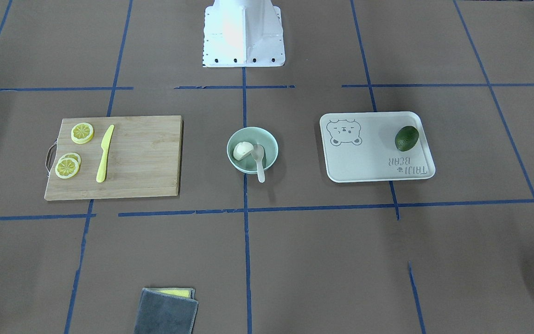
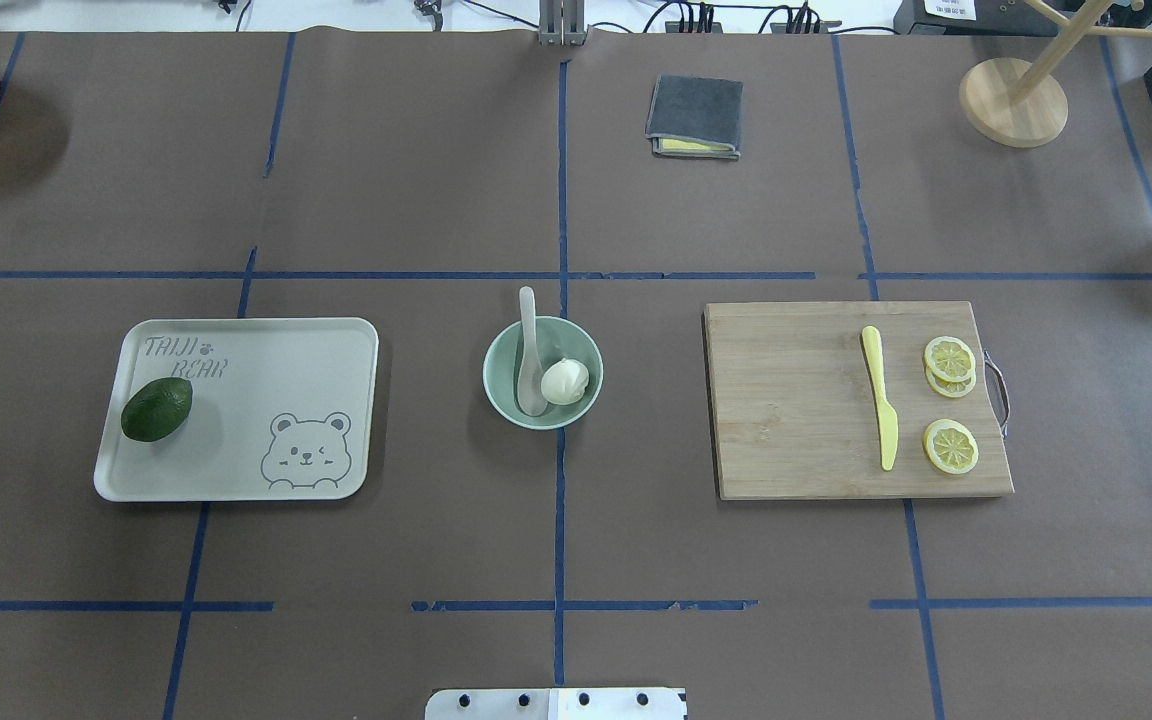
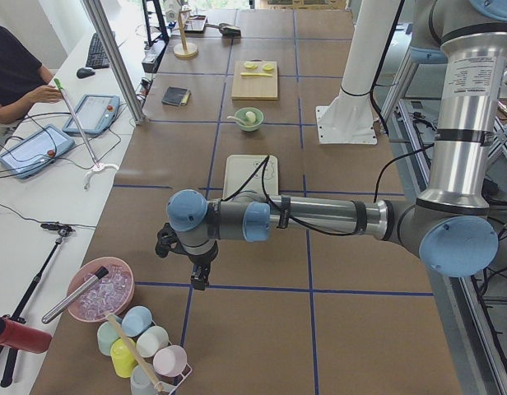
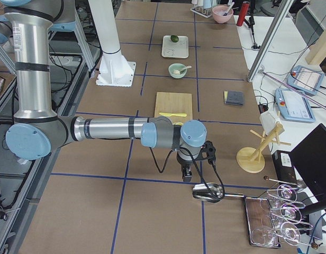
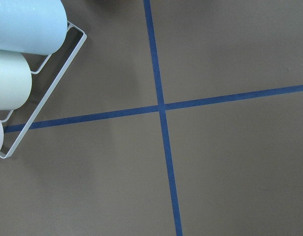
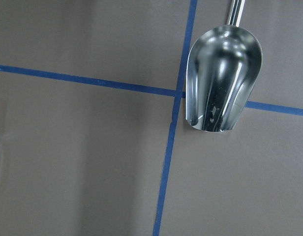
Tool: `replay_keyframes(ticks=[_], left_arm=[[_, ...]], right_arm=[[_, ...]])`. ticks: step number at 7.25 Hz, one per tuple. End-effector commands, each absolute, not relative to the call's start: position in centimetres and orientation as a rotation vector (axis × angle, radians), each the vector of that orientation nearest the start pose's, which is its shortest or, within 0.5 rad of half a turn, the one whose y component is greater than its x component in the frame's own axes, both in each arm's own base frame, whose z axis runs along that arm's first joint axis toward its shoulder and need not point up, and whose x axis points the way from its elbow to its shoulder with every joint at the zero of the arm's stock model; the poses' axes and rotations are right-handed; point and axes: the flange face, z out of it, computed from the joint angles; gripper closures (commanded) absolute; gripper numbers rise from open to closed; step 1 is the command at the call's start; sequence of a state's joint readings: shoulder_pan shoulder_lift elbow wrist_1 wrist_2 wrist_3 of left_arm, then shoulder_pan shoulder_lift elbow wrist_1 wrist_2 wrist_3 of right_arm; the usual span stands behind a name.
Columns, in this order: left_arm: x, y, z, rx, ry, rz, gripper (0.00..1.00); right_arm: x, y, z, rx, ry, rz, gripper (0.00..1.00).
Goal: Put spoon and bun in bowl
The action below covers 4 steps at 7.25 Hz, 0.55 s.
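The pale mint-green bowl (image 2: 576,345) stands at the table's middle and also shows in the front view (image 1: 268,143). The white bun (image 2: 565,381) (image 1: 242,150) lies inside it. The whitish spoon (image 2: 528,340) (image 1: 259,163) rests with its scoop in the bowl beside the bun, its handle sticking out over the rim away from the robot. My left gripper (image 3: 200,276) hangs over the table's far left end, my right gripper (image 4: 188,177) over the far right end, both far from the bowl. I cannot tell whether either is open or shut.
A white bear-print tray (image 2: 266,350) holds an avocado (image 2: 157,409). A wooden board (image 2: 796,400) carries a yellow knife (image 2: 881,410) and lemon slices (image 2: 950,445). A grey cloth (image 2: 695,116) lies farther out. A metal scoop (image 6: 223,83) lies under the right wrist, and a cup rack (image 5: 23,49) under the left.
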State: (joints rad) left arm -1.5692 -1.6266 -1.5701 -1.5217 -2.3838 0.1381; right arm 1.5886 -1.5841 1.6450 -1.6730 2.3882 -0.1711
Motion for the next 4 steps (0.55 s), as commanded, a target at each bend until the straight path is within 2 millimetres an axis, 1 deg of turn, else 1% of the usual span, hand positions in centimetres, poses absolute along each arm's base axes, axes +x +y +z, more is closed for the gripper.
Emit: replay_keyframes(ticks=[1, 2, 4], left_arm=[[-6.03, -51.5, 63.62, 0.055, 0.81, 0.13, 0.0], [-6.03, -51.51, 63.54, 0.056, 0.81, 0.131, 0.0], [-6.04, -51.5, 63.63, 0.055, 0.809, 0.13, 0.0]], right_arm=[[6.99, -47.91, 64.93, 0.012, -0.814, -0.113, 0.0], [6.99, -47.85, 65.38, 0.003, -0.815, -0.109, 0.0], [7.06, -47.91, 65.31, 0.004, -0.815, -0.107, 0.0]])
